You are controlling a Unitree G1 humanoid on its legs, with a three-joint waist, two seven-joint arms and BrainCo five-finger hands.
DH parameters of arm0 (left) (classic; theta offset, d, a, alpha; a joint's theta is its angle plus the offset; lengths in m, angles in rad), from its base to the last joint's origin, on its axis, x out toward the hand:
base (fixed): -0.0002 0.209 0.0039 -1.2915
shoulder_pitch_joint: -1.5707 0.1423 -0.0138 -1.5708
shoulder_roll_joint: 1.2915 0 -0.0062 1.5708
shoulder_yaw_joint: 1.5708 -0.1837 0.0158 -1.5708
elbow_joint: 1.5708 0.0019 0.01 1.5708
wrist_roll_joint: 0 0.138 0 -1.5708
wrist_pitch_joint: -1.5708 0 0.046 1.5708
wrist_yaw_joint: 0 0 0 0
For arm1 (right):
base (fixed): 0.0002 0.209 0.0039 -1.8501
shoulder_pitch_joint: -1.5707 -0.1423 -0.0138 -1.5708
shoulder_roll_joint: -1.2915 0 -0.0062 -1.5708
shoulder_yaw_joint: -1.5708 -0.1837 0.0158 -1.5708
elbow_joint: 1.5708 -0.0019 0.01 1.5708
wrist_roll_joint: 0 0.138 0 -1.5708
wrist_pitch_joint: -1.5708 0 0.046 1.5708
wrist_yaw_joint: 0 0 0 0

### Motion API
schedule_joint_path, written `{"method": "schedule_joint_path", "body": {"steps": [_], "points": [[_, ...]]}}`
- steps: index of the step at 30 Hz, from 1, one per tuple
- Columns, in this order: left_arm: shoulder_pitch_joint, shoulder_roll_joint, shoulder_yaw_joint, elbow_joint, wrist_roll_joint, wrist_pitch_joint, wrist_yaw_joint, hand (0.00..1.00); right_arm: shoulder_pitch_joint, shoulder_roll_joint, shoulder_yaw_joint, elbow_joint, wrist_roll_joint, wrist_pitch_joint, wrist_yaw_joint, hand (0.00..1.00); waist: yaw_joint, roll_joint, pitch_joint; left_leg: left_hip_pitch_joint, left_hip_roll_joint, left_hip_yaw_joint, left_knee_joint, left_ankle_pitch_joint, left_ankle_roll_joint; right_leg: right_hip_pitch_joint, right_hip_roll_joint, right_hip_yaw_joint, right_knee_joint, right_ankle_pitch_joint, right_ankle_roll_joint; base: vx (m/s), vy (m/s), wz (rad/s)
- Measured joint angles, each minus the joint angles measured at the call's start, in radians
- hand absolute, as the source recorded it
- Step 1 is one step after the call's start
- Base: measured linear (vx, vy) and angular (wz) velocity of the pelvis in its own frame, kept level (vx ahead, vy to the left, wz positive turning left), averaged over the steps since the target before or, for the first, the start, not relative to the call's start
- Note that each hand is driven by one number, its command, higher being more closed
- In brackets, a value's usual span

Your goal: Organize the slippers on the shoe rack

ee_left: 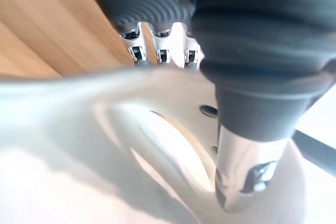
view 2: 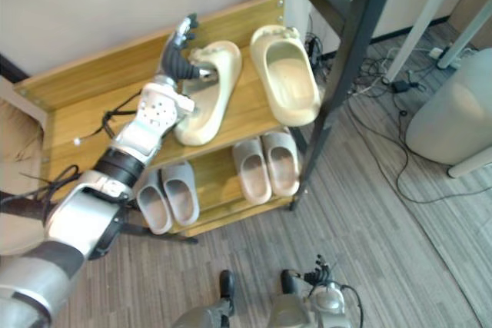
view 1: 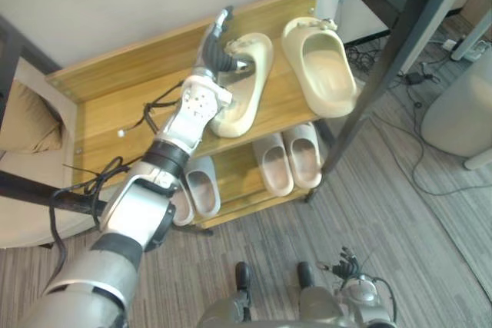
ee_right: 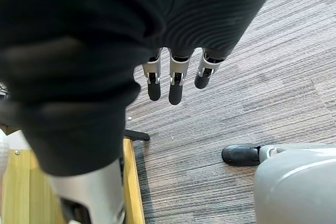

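Two cream slippers lie on the top board of the wooden shoe rack [view 1: 115,109]. My left hand [view 1: 214,50] is on the left cream slipper [view 1: 244,101], with the thumb inside it and the fingers straight out past its outer edge. In the left wrist view that slipper [ee_left: 79,145] sits right against the hand, and the thumb [ee_left: 241,171] presses its upper. The right cream slipper [view 1: 319,63] rests free beside it, toe toward the wall. My right hand [ee_right: 169,80] hangs over the carpet, its fingers straight and holding nothing.
On the lower shelf stand two pairs of grey slippers [view 1: 288,159] [view 1: 201,186]. A black metal post [view 1: 384,59] slants across the rack's right end. Cables [view 1: 415,74] and a grey rounded bin [view 1: 461,113] lie to the right, and a tan cushion [view 1: 23,113] to the left.
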Motion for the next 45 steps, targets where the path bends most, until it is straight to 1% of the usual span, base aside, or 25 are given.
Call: {"method": "schedule_joint_path", "body": {"steps": [3, 5, 7, 10, 12, 14, 15, 16, 18, 21, 22, 23, 25, 26, 29, 33, 36, 40, 42, 45], "points": [[0.047, 0.005, 0.0, -0.082, -0.033, -0.004, -0.002, 0.0, -0.001, 0.0, 0.001, 0.005, -0.001, 0.004, 0.001, 0.0, 0.002, 0.0, 0.0, 0.004, -0.001, -0.012, 0.0, 0.0, 0.0, 0.014, -0.001, -0.012, -0.009, 0.0, 0.0, 0.01, -0.011, 0.1], [0.066, 0.007, 0.0, -0.124, -0.047, -0.007, -0.002, 0.0, -0.001, 0.0, 0.001, 0.008, -0.001, 0.007, 0.002, 0.0, 0.01, 0.0, 0.0, 0.004, -0.001, -0.016, 0.0, 0.0, 0.0, 0.017, -0.001, -0.016, -0.012, 0.0, 0.0, 0.01, -0.012, 0.09], [0.095, 0.008, 0.0, -0.184, -0.07, -0.022, -0.001, 0.0, -0.001, -0.001, 0.002, 0.014, -0.002, 0.008, 0.003, 0.0, 0.018, 0.0, 0.0, 0.003, -0.002, -0.028, 0.0, 0.001, 0.0, 0.024, -0.002, -0.025, -0.015, -0.001, 0.0, 0.0, -0.012, 0.12], [0.124, 0.009, 0.001, -0.245, -0.092, -0.032, -0.001, 0.0, -0.001, -0.001, 0.002, 0.019, -0.002, 0.008, 0.003, 0.0, 0.023, 0.0, 0.0, 0.004, -0.004, -0.035, 0.0, 0.001, 0.0, 0.03, -0.003, -0.033, -0.015, -0.004, 0.001, 0.0, -0.009, 0.12], [0.17, 0.01, 0.009, -0.315, -0.115, -0.049, 0.0, 0.0, -0.005, -0.002, 0.005, 0.033, -0.002, 0.007, 0.004, 0.0, 0.031, 0.0, -0.002, 0.007, -0.007, -0.039, 0.0, 0.001, 0.0, 0.033, -0.007, -0.039, -0.009, -0.01, 0.003, 0.0, -0.004, 0.08], [0.2, 0.01, 0.025, -0.345, -0.135, -0.053, 0.0, 0.0, -0.006, -0.002, 0.005, 0.032, -0.002, 0.007, 0.004, 0.0, 0.033, 0.0, -0.002, 0.009, -0.01, -0.051, 0.0, 0.002, 0.001, 0.033, -0.009, -0.049, 0.006, -0.019, 0.005, 0.0, -0.004, 0.14], [0.222, 0.015, 0.031, -0.351, -0.154, -0.066, 0.0, 0.0, -0.005, -0.002, 0.008, 0.034, -0.005, 0.008, 0.004, 0.0, 0.034, -0.001, -0.005, 0.011, -0.013, -0.06, 0.0, 0.002, 0.001, 0.038, -0.009, -0.055, 0.005, -0.02, 0.005, 0.0, -0.003, 0.14], [0.225, 0.016, 0.033, -0.353, -0.157, -0.067, 0.0, 0.0, -0.005, -0.002, 0.009, 0.034, -0.006, 0.008, 0.004, 0.0, 0.034, -0.001, -0.006, 0.011, -0.013, -0.061, 0.0, 0.002, 0.002, 0.038, -0.009, -0.056, 0.005, -0.02, 0.005, -0.01, -0.003, 0.11], [0.307, 0.03, 0.082, -0.418, -0.202, -0.073, 0.001, 0.0, -0.002, -0.001, 0.02, 0.035, -0.01, 0.009, 0.005, 0.0, 0.051, -0.005, -0.009, 0.011, -0.013, -0.064, 0.0, 0.003, 0.002, 0.041, -0.009, -0.06, 0.004, -0.02, 0.005, -0.01, -0.008, 0.06], [0.416, 0.03, 0.105, -0.497, -0.263, -0.086, 0.0, 0.0, 0.005, 0.0, 0.032, 0.038, -0.01, 0.014, 0.005, 0.0, 0.063, -0.011, -0.014, 0.017, -0.013, -0.078, 0.0, 0.003, 0.002, 0.057, -0.01, -0.08, 0.001, -0.023, 0.003, -0.01, -0.013, 0.15], [0.427, 0.03, 0.105, -0.505, -0.269, -0.087, 0.0, 0.0, 0.007, -0.001, 0.037, 0.038, -0.01, 0.014, 0.005, 0.0, 0.065, -0.013, -0.015, 0.017, -0.013, -0.08, 0.0, 0.004, 0.002, 0.058, -0.01, -0.081, 0.001, -0.024, 0.002, -0.02, -0.018, 0.19], [0.463, 0.031, 0.107, -0.522, -0.295, -0.088, -0.001, 0.0, 0.011, 0.001, 0.041, 0.038, -0.011, 0.017, 0.007, 0.0, 0.076, -0.019, -0.018, 0.017, -0.013, -0.085, 0.0, 0.005, 0.001, 0.063, -0.009, -0.089, 0.0, -0.025, 0.001, -0.03, -0.015, 0.18], [0.518, 0.031, 0.12, -0.55, -0.316, -0.091, -0.001, 0.0, 0.013, 0.004, 0.046, 0.038, -0.011, 0.019, 0.011, 0.0, 0.081, -0.026, -0.022, 0.018, -0.012, -0.086, 0.0, 0.005, 0.001, 0.066, -0.009, -0.097, 0.0, -0.027, 0.001, -0.03, -0.013, 0.12], [0.573, 0.03, 0.133, -0.585, -0.337, -0.093, -0.002, 0.0, 0.015, 0.006, 0.049, 0.038, -0.012, 0.019, 0.012, 0.0, 0.087, -0.031, -0.025, 0.017, -0.012, -0.086, 0.0, 0.005, 0.001, 0.066, -0.009, -0.097, 0.0, -0.027, 0.001, 0.0, 0.0, 0.0], [0.651, 0.026, 0.14, -0.618, -0.359, -0.093, -0.02, 0.0, 0.021, 0.006, 0.05, 0.04, -0.012, 0.021, 0.012, 0.0, 0.099, -0.038, -0.029, 0.017, -0.012, -0.087, 0.0, 0.005, 0.001, 0.066, -0.01, -0.099, -0.001, -0.027, 0.001, 0.0, 0.0, 0.0], [0.693, 0.008, 0.139, -0.625, -0.387, -0.093, -0.042, 0.0, 0.027, 0.006, 0.051, 0.04, -0.013, 0.024, 0.013, 0.0, 0.112, -0.05, -0.041, 0.015, -0.013, -0.09, 0.0, 0.006, 0.001, 0.068, -0.009, -0.104, -0.007, -0.027, 0.001, 0.0, 0.0, 0.0], [0.718, 0.003, 0.12, -0.633, -0.41, -0.093, -0.049, 0.0, 0.03, 0.005, 0.06, 0.04, -0.017, 0.024, 0.013, 0.0, 0.113, -0.061, -0.052, 0.011, -0.014, -0.095, 0.0, 0.006, 0.001, 0.07, -0.009, -0.109, -0.015, -0.027, 0.001, 0.01, -0.006, 0.03], [0.718, -0.021, 0.08, -0.636, -0.437, -0.093, -0.081, 0.0, 0.031, 0.006, 0.062, 0.046, -0.048, 0.025, 0.013, 0.0, 0.114, -0.062, -0.053, 0.012, -0.017, -0.116, 0.0, 0.006, 0.001, 0.086, -0.01, -0.129, -0.024, -0.027, 0.001, 0.01, -0.011, 0.16], [0.718, -0.022, 0.058, -0.646, -0.442, -0.091, -0.083, 0.0, 0.03, 0.005, 0.065, 0.046, -0.049, 0.025, 0.013, 0.0, 0.118, -0.061, -0.054, 0.012, -0.016, -0.116, 0.0, 0.006, 0.001, 0.086, -0.008, -0.13, -0.025, -0.027, 0.001, 0.0, -0.007, 0.02], [0.716, -0.027, 0.036, -0.651, -0.447, -0.092, -0.086, 0.0, 0.03, 0.0, 0.079, 0.047, -0.049, 0.026, 0.013, 0.0, 0.116, -0.061, -0.054, 0.012, -0.015, -0.115, 0.0, 0.006, 0.001, 0.086, -0.008, -0.129, -0.025, -0.027, 0.001, 0.0, 0.0, 0.0]]}}
